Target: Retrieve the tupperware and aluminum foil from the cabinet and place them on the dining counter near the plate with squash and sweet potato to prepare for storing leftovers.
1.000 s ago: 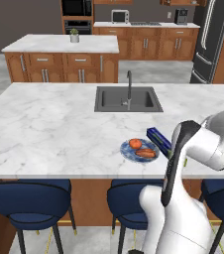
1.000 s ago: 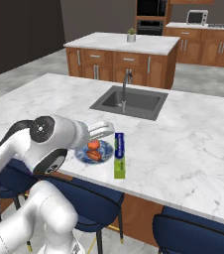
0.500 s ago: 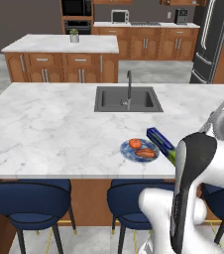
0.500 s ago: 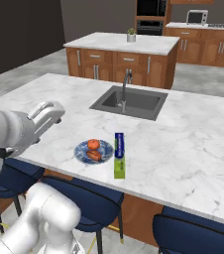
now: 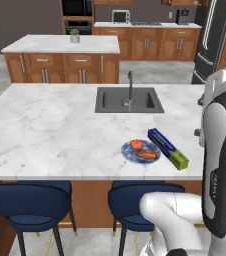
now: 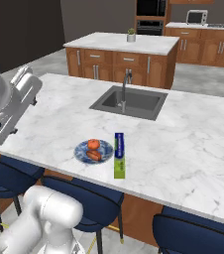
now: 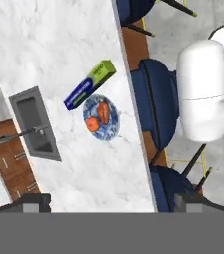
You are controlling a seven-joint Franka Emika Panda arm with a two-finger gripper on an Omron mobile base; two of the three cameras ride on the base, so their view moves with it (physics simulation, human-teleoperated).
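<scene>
White marble counter (image 5: pixel 50 130): plate (image 5: pixel 141 151) w/ veg, foil (image 5: pixel 168 148) just right of it, already placed. Tupperware not on counter. Gripper (image 7: pixel 111 201) spread wide, empty, high above. Next, I'd judge: drive to cabinet, fetch tub.

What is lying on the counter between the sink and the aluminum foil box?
Nothing; that stretch of the dining counter is bare marble between the sink and the aluminum foil. The left base view shows it best.
</scene>
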